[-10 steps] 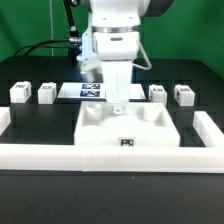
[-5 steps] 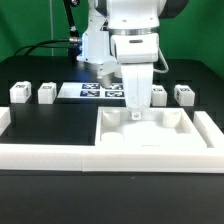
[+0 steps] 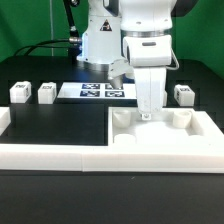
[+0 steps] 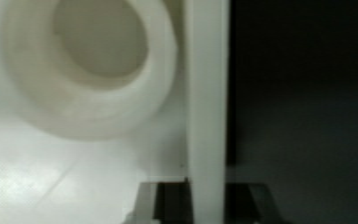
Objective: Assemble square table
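Tabletop (image 3: 160,138) displaced toward exterior view's right, now just beside border wall (image 3: 212,128). Gripper (image 3: 148,115) fingers clenched on rim (image 4: 208,90). Risk: jamming against wall or rim slip if tabletop is pushed further.

A matte black worktop (image 3: 60,125) fills the scene. A long low white border wall (image 3: 50,157) runs along its front edge, with short returns rising at the front corners on the exterior view's left and right. Behind the back edge hangs a plain green backdrop (image 3: 25,25), seen at both upper corners. The light is even and soft, without hard shadows. Below the front edge everything is dark.
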Tool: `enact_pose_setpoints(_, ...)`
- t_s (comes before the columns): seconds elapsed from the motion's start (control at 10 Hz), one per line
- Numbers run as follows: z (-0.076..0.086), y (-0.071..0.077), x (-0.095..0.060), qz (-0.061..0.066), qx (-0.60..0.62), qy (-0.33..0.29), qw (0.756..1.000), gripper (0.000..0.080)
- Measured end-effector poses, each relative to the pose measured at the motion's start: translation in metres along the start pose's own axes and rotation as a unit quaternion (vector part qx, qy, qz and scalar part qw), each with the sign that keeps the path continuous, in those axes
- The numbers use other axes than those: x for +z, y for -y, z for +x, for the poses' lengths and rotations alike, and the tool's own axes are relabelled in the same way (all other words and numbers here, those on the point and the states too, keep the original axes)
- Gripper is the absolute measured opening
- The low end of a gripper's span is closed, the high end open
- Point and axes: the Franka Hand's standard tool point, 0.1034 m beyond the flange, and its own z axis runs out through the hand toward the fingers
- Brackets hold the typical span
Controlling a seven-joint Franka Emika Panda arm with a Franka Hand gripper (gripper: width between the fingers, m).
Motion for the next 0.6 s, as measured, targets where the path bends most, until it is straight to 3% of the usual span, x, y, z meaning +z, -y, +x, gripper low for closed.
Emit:
enact_pose_setpoints(0.1, -0.0001, 0.0001, 0.0002, 0.000, 0.001, 0.000, 1.000, 0.0119)
enact_pose_setpoints(0.2, -0.0007, 0.0000, 0.0002, 0.000, 0.002, 0.000, 1.000, 0.0119)
enact_pose_setpoints(0.3, -0.0009, 0.0000, 0.0002, 0.000, 0.002, 0.000, 1.000, 0.0262)
enact_pose_setpoints(0.4, -0.0010, 0.0000, 0.0002, 0.000, 0.002, 0.000, 1.000, 0.0469)
enact_pose_setpoints(0.5, -0.0011, 0.0000, 0.0002, 0.000, 0.002, 0.000, 1.000, 0.0469)
enact_pose_setpoints(0.6, -0.0013, -0.0001, 0.0002, 0.000, 0.003, 0.000, 1.000, 0.0611)
